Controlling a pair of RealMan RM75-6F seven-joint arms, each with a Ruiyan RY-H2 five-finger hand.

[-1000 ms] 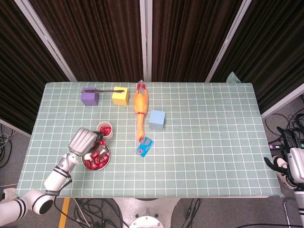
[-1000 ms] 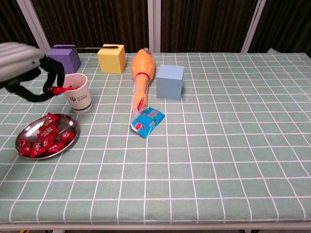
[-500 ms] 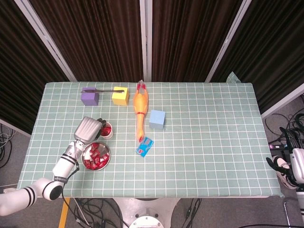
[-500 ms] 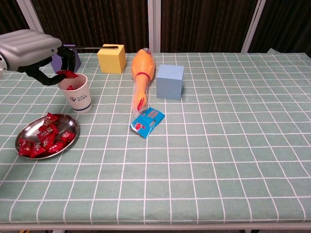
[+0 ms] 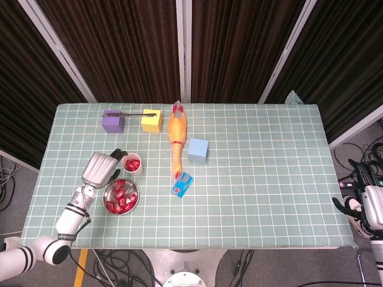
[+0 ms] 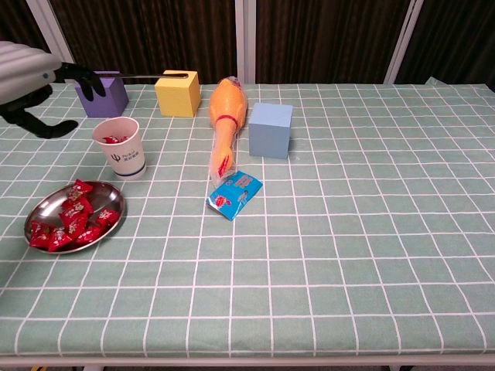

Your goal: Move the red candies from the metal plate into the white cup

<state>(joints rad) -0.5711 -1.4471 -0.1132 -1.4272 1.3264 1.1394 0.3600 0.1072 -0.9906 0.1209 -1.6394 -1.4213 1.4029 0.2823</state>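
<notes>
Head view, from above: our left hand [image 5: 100, 168] hangs just left of the white cup [image 5: 131, 164] and just far-left of the metal plate [image 5: 121, 197]. Fingers look spread w/ nothing between them. Chest view agrees: hand [image 6: 32, 83] at the far-left edge, dark fingertips apart, no candy in the pinch.

Where the task's stuff is: a pile of red candies [image 5: 120, 197] sits in the plate, near-left part of the table; a few red ones [image 5: 132, 162] already lie in the cup. Cup stands upright, just far of the plate, apart from it.

The relation that counts for the next move, as we judge it: the candies lie nearer to us than the hand and a bit right of it, so the reach goes down and toward the near edge. The pile has no clear long axis; wrappers point every way. Left hand is far nearer; the right hand [image 5: 376, 214] is off the table at the far-right edge, and we cannot tell how its fingers lie.

Views differ: head view gives the whole left arm plus the hand-cup-plate layout. Chest view shows the cup's side w/ its blue mark, single wrappers in the plate [image 6: 114, 197], and candy [image 6: 116, 139] at the cup's mouth, but crops most of the hand and misses the right one.
</notes>
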